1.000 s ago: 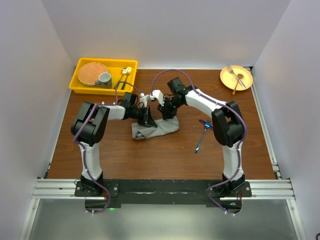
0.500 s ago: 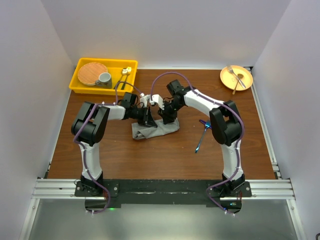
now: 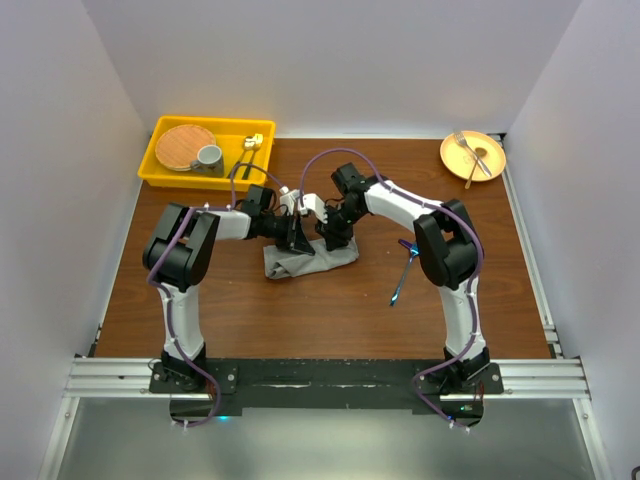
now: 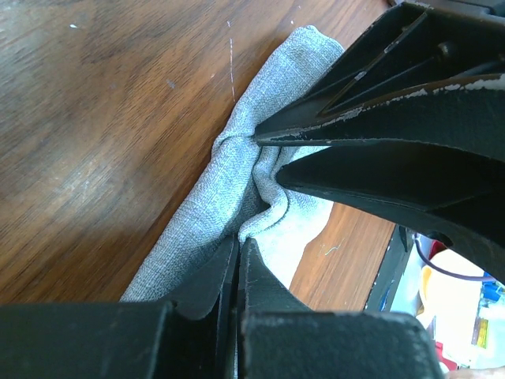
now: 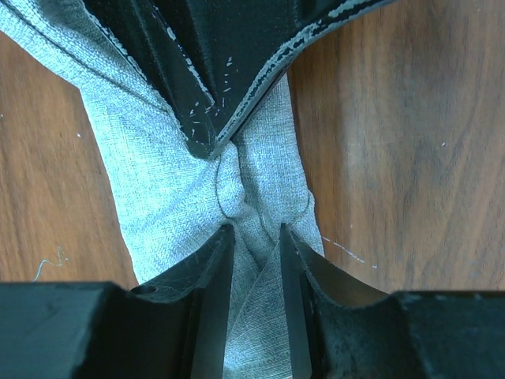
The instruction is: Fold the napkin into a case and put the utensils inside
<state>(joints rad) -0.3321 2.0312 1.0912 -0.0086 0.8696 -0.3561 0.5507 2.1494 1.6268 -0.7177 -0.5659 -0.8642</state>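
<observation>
The grey napkin point(image 3: 318, 260) lies bunched into a narrow strip on the wooden table. My left gripper point(image 3: 297, 240) is shut on a raised fold of the napkin point(image 4: 225, 178), its tips point(image 4: 238, 243) pressed together on the cloth. My right gripper point(image 3: 332, 235) faces it closely. In the right wrist view its jaws point(image 5: 256, 237) stand a little apart, open, astride the napkin point(image 5: 150, 197), with the left gripper's fingers point(image 5: 213, 118) just beyond. The blue-handled utensils point(image 3: 405, 268) lie on the table to the right of the napkin, untouched.
A yellow bin point(image 3: 160, 168) at the back left holds a round woven plate, a grey cup point(image 3: 209, 157) and gold-headed cutlery point(image 3: 250, 148). An orange plate point(image 3: 484, 166) with a silver fork sits at the back right corner. White walls enclose the table.
My right arm has shifted slightly, lowering its gripper a little. The napkin's right end has stayed about where it was. The left arm has stayed put.
</observation>
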